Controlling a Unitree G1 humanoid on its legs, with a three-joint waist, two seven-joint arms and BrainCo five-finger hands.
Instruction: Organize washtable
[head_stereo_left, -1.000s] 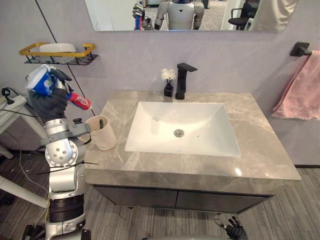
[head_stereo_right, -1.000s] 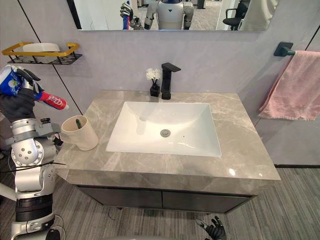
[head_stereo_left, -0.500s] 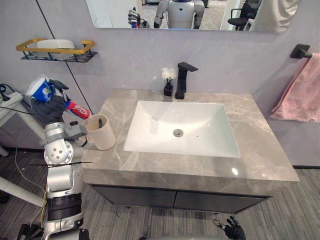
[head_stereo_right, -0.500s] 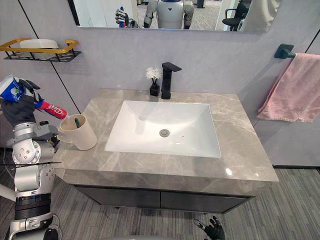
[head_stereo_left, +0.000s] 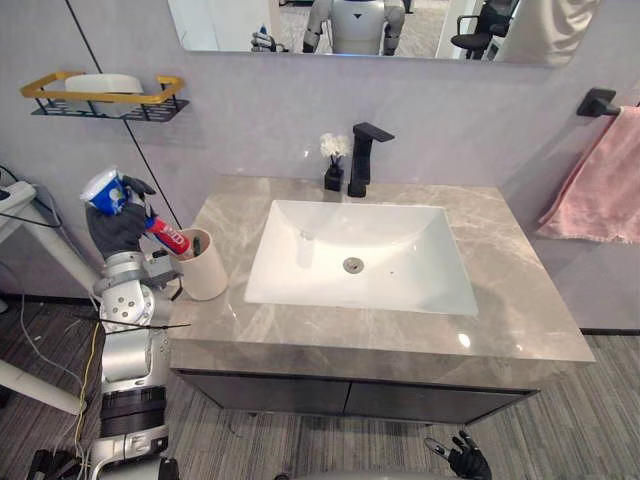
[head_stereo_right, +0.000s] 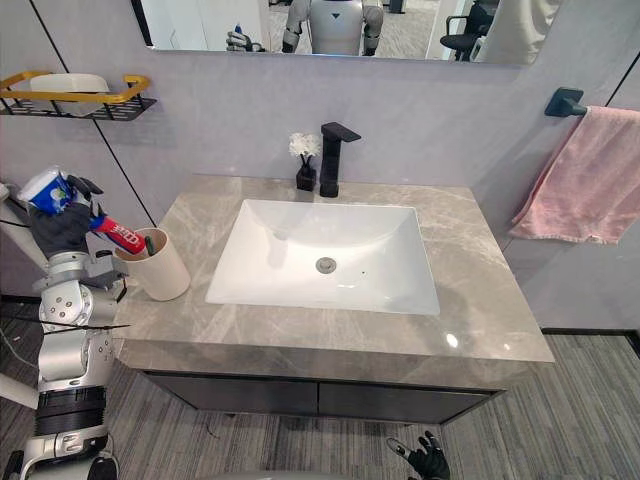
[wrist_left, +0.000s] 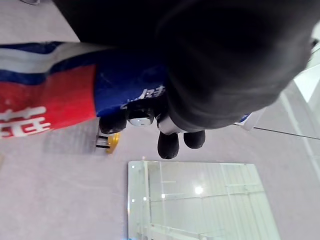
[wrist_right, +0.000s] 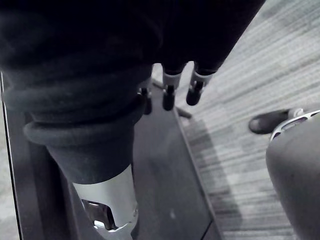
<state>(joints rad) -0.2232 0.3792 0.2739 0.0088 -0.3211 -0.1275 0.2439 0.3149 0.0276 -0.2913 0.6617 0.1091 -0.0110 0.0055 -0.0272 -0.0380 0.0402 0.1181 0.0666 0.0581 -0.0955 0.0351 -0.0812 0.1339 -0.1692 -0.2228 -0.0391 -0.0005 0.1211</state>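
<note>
At the left of the frame, the left hand (head_stereo_left: 118, 222) has its fingers clamped round the toothpaste tube (head_stereo_left: 167, 236). The tube's red end slants down to the rim of the beige cup (head_stereo_left: 204, 268) on the countertop (head_stereo_left: 380, 335). The tube looks light, soft and probably slick, so a mid-body hold without hard squeezing suits it. At lower right, the right hand (head_stereo_left: 463, 461) hangs with its fingers loosely spread, empty.

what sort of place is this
Most likely a bathroom, or a mock-up of one: a white sink with a black faucet, a wall mirror above, and a pink towel hanging beside.
</note>
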